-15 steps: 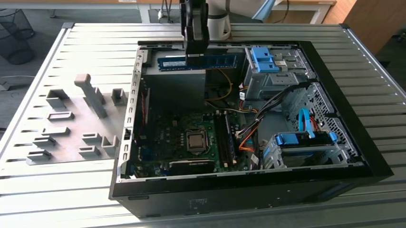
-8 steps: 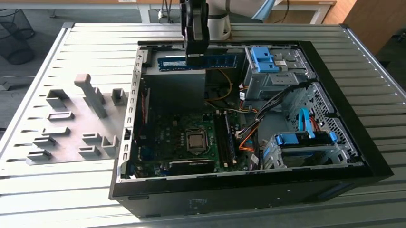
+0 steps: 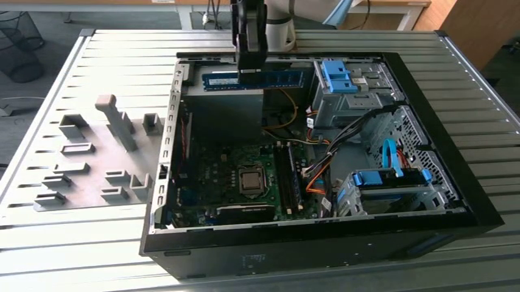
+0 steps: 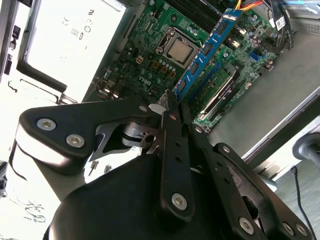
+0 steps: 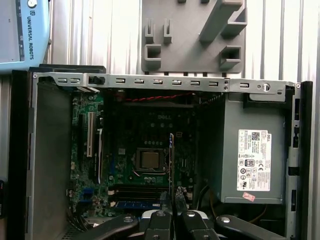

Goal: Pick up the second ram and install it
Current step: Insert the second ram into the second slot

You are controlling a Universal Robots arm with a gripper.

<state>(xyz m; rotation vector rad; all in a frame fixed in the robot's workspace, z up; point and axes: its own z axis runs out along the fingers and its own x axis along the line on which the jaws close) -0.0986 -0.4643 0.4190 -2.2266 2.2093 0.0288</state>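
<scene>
Soft, even daylight fills the room. In the exterior view the slatted tabletop (image 3: 81,243) shines pale, with a sunlit streak near ten o'clock, while the inside of the computer case (image 3: 284,255) lies in shadow. In the second wrist view the power supply (image 4: 65,35) is washed white with glare, the second ram (image 4: 205,50) catches light, and the gripper (image 4: 172,102) holding it stays dark

This looks like a robotics lab. An open computer case (image 3: 481,207) lies on a slatted metal table (image 3: 81,255). Beside the case, on the exterior view's left, sits a grey plate (image 3: 89,131) of holder blocks. Above the case a robot's gripper (image 3: 250,72) grips a memory stick (image 3: 281,79). Beyond the case stand wooden desks (image 3: 390,6) and a wire bin (image 3: 18,39).
</scene>
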